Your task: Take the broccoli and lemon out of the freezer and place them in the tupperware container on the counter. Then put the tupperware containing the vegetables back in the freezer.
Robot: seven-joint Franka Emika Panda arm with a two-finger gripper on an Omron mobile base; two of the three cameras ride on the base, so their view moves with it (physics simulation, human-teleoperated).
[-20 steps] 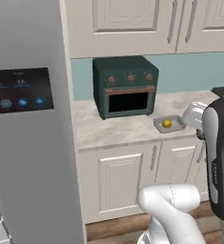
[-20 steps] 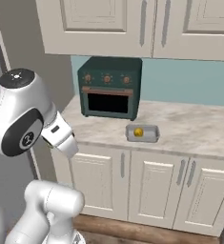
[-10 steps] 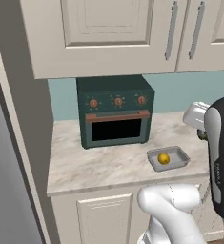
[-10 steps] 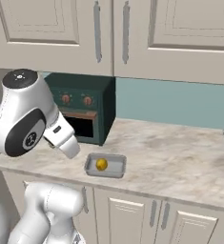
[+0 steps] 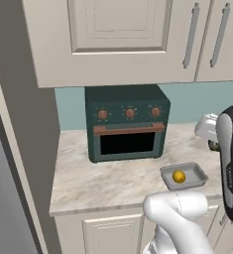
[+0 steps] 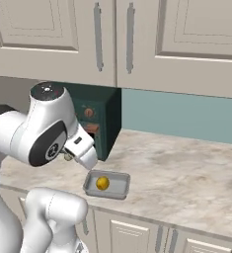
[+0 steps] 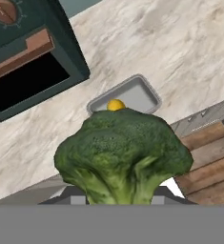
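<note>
The broccoli, dark green and lumpy, sits big in the hand view, its stem down between my fingers. My gripper is shut on it, and the fingertips show on either side of the stem. Beyond it lies the tupperware container, a shallow grey tray on the beige counter, with the yellow lemon inside. From the base views the tray holds the lemon near the counter's front edge. My hand hangs just left of and above the tray. The freezer's grey side runs along the far left.
A dark green toaster oven stands at the back of the counter, left of the tray. Cream wall cabinets hang above. Cream base cabinets with grey handles sit under the worktop. Bare worktop stretches right of the tray.
Both base views have shifted as the base drove: the freezer and its display slid off to the left, and the toaster oven, counter and tray with the lemon now look nearer.
</note>
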